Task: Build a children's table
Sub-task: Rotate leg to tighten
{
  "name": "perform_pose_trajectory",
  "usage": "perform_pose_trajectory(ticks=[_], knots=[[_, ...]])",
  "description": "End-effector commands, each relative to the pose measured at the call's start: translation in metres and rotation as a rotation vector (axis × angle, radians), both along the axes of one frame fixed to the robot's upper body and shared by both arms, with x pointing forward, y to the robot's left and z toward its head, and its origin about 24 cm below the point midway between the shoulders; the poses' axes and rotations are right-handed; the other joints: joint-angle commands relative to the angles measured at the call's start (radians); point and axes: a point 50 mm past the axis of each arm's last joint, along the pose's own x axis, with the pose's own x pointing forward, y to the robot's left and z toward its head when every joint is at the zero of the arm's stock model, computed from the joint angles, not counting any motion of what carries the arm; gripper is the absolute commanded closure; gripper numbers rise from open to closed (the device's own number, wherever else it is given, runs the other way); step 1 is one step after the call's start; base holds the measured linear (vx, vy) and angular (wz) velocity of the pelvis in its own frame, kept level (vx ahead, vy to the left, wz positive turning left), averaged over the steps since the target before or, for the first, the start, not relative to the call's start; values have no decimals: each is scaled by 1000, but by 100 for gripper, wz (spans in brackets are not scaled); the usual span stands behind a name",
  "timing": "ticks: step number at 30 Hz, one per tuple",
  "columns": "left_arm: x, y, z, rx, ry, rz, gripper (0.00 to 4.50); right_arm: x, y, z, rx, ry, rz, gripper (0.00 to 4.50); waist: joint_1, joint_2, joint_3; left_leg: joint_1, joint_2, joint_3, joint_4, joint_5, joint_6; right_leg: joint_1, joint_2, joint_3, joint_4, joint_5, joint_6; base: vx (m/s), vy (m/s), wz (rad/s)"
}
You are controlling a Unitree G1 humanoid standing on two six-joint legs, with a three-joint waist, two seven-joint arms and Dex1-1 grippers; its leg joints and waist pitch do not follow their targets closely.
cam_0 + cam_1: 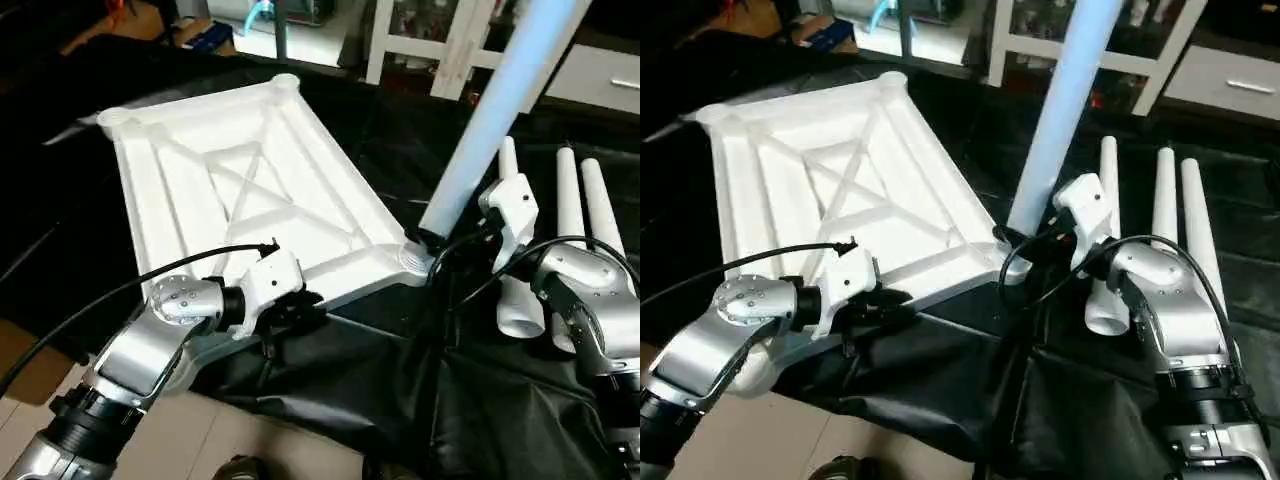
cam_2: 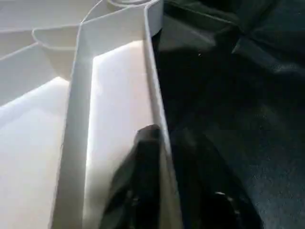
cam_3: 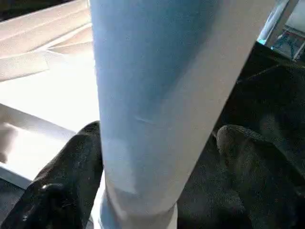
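Note:
The white tabletop [image 1: 250,190] lies upside down on the black-draped work table, its X-ribbed underside facing up. One white tube leg [image 1: 490,120] stands tilted in the near right corner socket [image 1: 415,262]. My right gripper [image 3: 157,152] is open around the base of this leg; one black finger [image 3: 71,176] is on each side, and the other finger [image 3: 248,162] stands clear of the tube. My left gripper [image 1: 300,310] is at the rim of the tabletop's near edge [image 2: 159,109]. Three more legs [image 1: 1162,200] lie side by side on the cloth beyond my right arm.
The black cloth [image 1: 330,390] hangs over the table's near edge, with light floor [image 1: 200,440] below. White shelving [image 1: 450,40] stands behind the table. A cardboard box and a blue item [image 1: 210,38] are at the far left.

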Motion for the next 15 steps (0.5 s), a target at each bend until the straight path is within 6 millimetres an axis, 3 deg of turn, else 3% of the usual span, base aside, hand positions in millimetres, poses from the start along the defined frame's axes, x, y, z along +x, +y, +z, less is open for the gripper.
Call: perform_pose_trajectory(ticks=[1, 5, 8, 9, 11, 15], knots=[[-3, -3, -3, 36, -12, -21, 353, -2, 3, -2, -6, 8, 7, 60, -1, 0, -60, 17, 42, -13, -70, -129, 89, 56, -36, 35, -45, -124, -267, 0, 0, 0], [6, -2, -4, 62, -44, 59, 353, -2, 4, -1, -2, 4, 1, 60, -1, 3, -61, 15, 41, -13, -67, -104, 100, 59, -37, 35, -41, -90, -279, 0, 0, 0], [16, -9, 3, 10, -83, 127, 353, -3, 5, 0, 4, 5, -2, 60, 3, 6, -56, 17, 42, -12, -68, -132, 95, 57, -36, 35, -47, -120, -282, 0, 0, 0], [19, -16, 9, -42, -81, 142, 325, -3, 6, -1, 9, 6, -3, 60, 4, 9, -54, 16, 42, -13, -70, -141, 87, 57, -37, 36, -49, -136, -280, 0, 0, 0], [19, -23, 13, -87, -57, 143, 319, -4, 7, -1, 14, 8, 0, 60, 4, 5, -56, 15, 42, -14, -70, -141, 82, 59, -38, 35, -48, -135, -280, 0, 0, 0], [18, -36, 17, -100, -71, 116, 279, -5, 12, -2, 21, 9, 5, 60, 4, 6, -55, 11, 41, -15, -68, -120, 98, 61, -39, 35, -47, -108, -282, 0, 0, 0]])
